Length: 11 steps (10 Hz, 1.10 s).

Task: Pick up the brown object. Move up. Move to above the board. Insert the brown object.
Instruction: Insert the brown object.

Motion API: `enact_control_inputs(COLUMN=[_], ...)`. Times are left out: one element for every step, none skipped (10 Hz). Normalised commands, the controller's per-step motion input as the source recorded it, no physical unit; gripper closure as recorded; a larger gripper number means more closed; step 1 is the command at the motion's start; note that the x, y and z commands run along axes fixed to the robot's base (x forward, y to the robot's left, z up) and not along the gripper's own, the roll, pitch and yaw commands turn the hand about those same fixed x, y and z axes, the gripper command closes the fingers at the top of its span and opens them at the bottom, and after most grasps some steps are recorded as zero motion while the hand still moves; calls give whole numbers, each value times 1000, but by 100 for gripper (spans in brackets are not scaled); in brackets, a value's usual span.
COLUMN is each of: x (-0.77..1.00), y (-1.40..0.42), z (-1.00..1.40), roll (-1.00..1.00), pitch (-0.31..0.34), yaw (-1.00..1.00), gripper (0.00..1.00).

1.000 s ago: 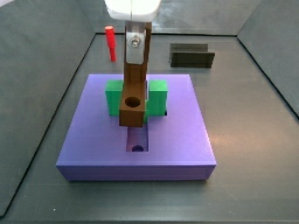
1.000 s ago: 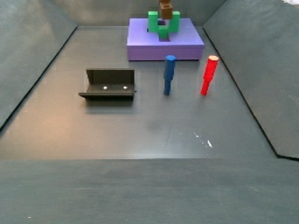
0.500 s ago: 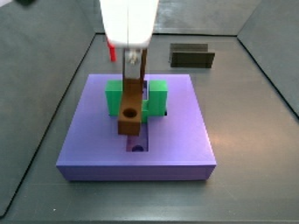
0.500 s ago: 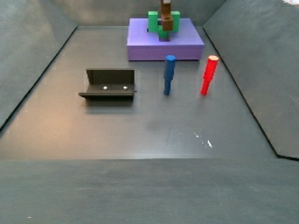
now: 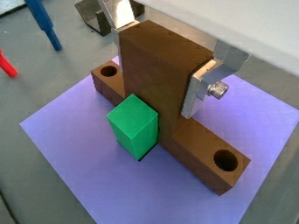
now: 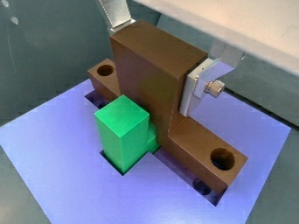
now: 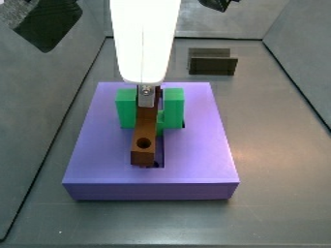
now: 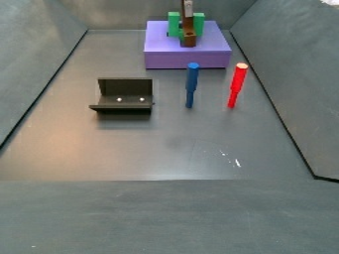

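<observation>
My gripper [image 7: 146, 94] is shut on the brown object [image 7: 143, 131], with a silver finger [image 5: 201, 86] on each side of its upright block [image 6: 146, 79]. The piece is upright over the lavender board [image 7: 195, 155]. Its base strip with end holes hangs just above the board's central groove, between the arms of the green U-shaped block [image 7: 126, 107]. It is not yet seated. In both wrist views the green block [image 5: 132, 122] [image 6: 126, 131] stands against the brown piece on the board [image 5: 65, 131] [image 6: 59, 144]. A side view shows gripper [image 8: 187, 14], piece [image 8: 189, 38] and board [image 8: 166, 56] far back.
A dark olive open box [image 7: 212, 62] [image 8: 123, 95] stands on the grey floor off the board. A blue peg [image 8: 192, 83] and a red peg [image 8: 239, 84] stand upright in front of the board. Grey walls enclose the floor.
The gripper has come straight down with the brown object, from well above the board to the base strip hanging just above the groove by the green block.
</observation>
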Motion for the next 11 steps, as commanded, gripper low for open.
enact_control_inputs(x=[0,43,86,103,89,89,354,406,217,9,-31], y=[0,0,-29,-29,-66,-80,-200,-151,-49,0,0], z=[-311,-246,-229,-297,-306,-326,-217,-200,-311,-354,-349], roll=[237,280,281,153,76,34,0,1,51,133,157], pitch=[0,0,0,0,0,0,0,0,-7,0,0], yaw=[0,0,0,0,0,0,0,0,0,0,0], gripper=[100,100,100,100,100,100,100,100,100,100,100])
